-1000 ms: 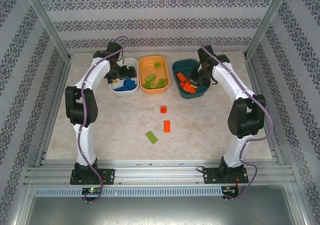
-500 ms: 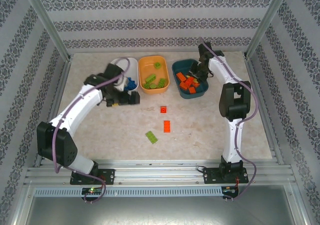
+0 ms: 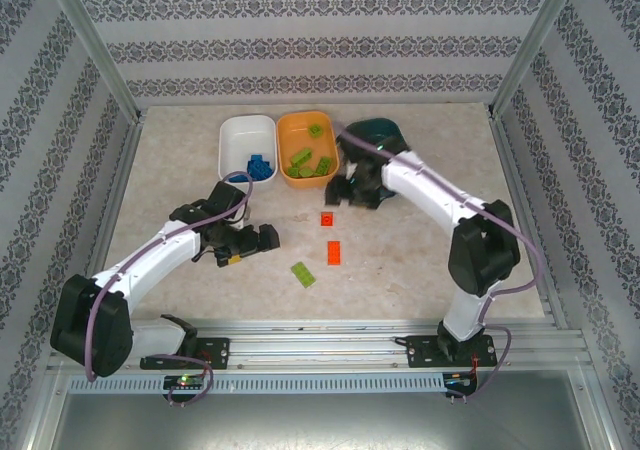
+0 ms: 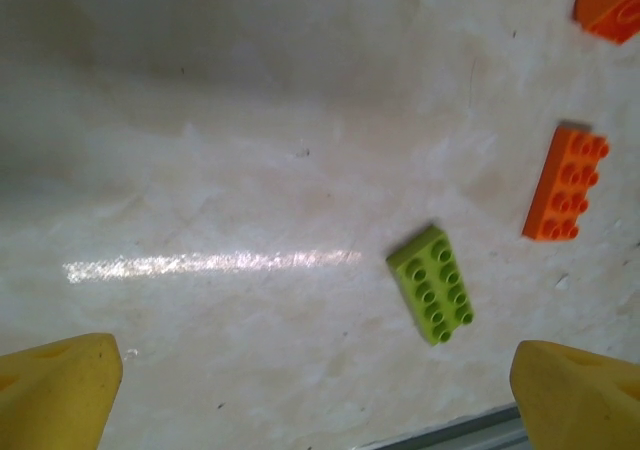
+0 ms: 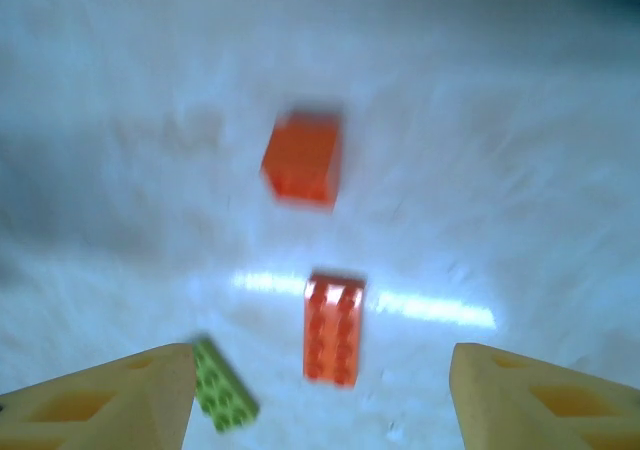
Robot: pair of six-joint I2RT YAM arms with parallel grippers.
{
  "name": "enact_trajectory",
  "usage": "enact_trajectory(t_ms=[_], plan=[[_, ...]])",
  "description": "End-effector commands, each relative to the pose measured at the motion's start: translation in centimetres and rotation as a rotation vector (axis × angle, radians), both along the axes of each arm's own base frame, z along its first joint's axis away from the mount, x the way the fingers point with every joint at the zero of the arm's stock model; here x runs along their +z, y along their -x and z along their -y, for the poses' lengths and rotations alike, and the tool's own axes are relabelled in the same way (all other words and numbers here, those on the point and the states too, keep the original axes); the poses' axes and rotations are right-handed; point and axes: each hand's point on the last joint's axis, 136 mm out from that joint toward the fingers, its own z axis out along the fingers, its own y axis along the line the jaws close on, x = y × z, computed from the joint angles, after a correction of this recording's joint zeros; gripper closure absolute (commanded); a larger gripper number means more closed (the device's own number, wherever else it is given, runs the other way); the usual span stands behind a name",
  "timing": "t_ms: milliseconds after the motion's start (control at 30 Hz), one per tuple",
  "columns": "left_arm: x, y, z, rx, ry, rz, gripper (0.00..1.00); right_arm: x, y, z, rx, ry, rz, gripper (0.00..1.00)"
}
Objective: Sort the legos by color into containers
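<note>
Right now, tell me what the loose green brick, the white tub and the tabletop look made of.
Green brick: moulded plastic, likely; uniform colour, crisp studs, slight sheen.
White tub: apparently smooth plastic; thin rounded rim, even colour.
Tabletop: polished stone-look surface, perhaps marble or laminate; mottled veining and a glossy light streak.

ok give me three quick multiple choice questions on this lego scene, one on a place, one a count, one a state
1. Which tub holds the sorted green bricks? A) white B) orange C) teal
2. How many bricks lie loose on the table? A) one B) three C) five
3. How is the left tool? A) shut on a blue brick B) shut, empty C) open, empty

Answers: 1 B, they lie in the orange tub. 2 B, a small orange brick, an oblong orange brick and a loose green brick. 3 C, its fingers stand wide apart with bare table between.
</note>
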Motion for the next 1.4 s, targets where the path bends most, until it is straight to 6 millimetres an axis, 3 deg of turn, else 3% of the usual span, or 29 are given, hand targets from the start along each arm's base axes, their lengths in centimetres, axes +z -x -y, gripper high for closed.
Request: enact_trajectory(t_ms=[0, 267, 633, 1033, 1167, 1367], plan=[[1.4, -2.3, -0.1, 0.102, 0.062, 0.073, 0.0, -3.8, 3.2, 0.0, 0.021, 0.12, -0.071, 0.3], [1.7, -1.8, -0.6, 0.121, 0.085, 0.076, 0.0, -6.6, 5.7, -2.0, 0.079, 0.182, -0.11, 0.29], [1.6, 0.2, -1.7, 0.145, 0.089, 0.067, 0.0, -9.5, 6.0, -1.6, 0.071, 0.226, -0.144, 0.34], [1.7, 0.9, -2.1, 0.148, 0.091, 0.065, 0.0, -11.7, 5.9, -1.0, 0.076, 0.298, -0.17, 0.55], [1.7, 0.9, -2.1, 0.149, 0.096, 0.066, 0.0, -11.4, 5.9, -0.8, 0.069, 0.3, -0.155, 0.68], [1.7, 0.4, -1.7, 0.133, 0.107, 0.07, 0.0, -7.8, 4.9, -0.1, 0.052, 0.278, -0.087, 0.72]])
